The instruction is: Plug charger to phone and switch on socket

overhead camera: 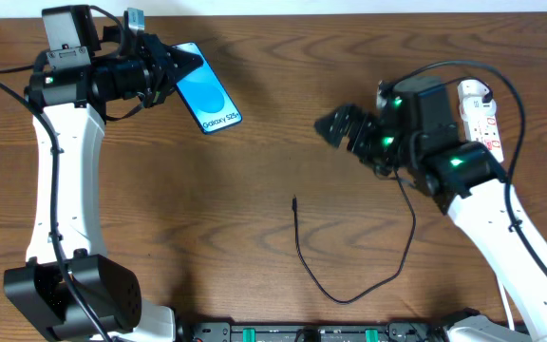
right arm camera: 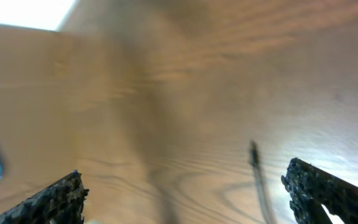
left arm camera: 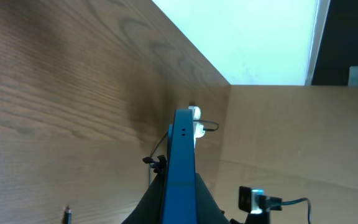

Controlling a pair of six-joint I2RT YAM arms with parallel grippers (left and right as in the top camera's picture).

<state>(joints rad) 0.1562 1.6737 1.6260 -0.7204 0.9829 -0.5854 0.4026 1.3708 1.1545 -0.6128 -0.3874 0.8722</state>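
In the left wrist view the phone point(left arm camera: 180, 168) sits closest, seen edge-on as a thin blue slab with small dark marks on its narrow side. The left claw point(overhead camera: 177, 66) is closed on one end of it. From overhead the phone is held at an angle near the far edge of the table point(overhead camera: 254, 171). Its screen is bright blue with a deeper blue circle and the words "Galaxy S25+". The phone is lifted clear of the wood.

The right claw point(right arm camera: 191, 199) is spread wide with nothing between its fingers point(right arm camera: 328, 193). It hangs over the wood right of centre, pointing toward the phone.

The charger point(overhead camera: 302, 261) lies loose on the near half of the table. Its plug tip point(overhead camera: 294, 200) points toward the far edge, and the cable loops back up under the right arm. A wide stretch of bare wood separates the tip from the phone.

The socket point(overhead camera: 478, 114), white with red markings, lies near the table's far right corner, just beside the right arm. Beyond the table's edge in the left wrist view stands a cardboard panel point(left arm camera: 291, 137).
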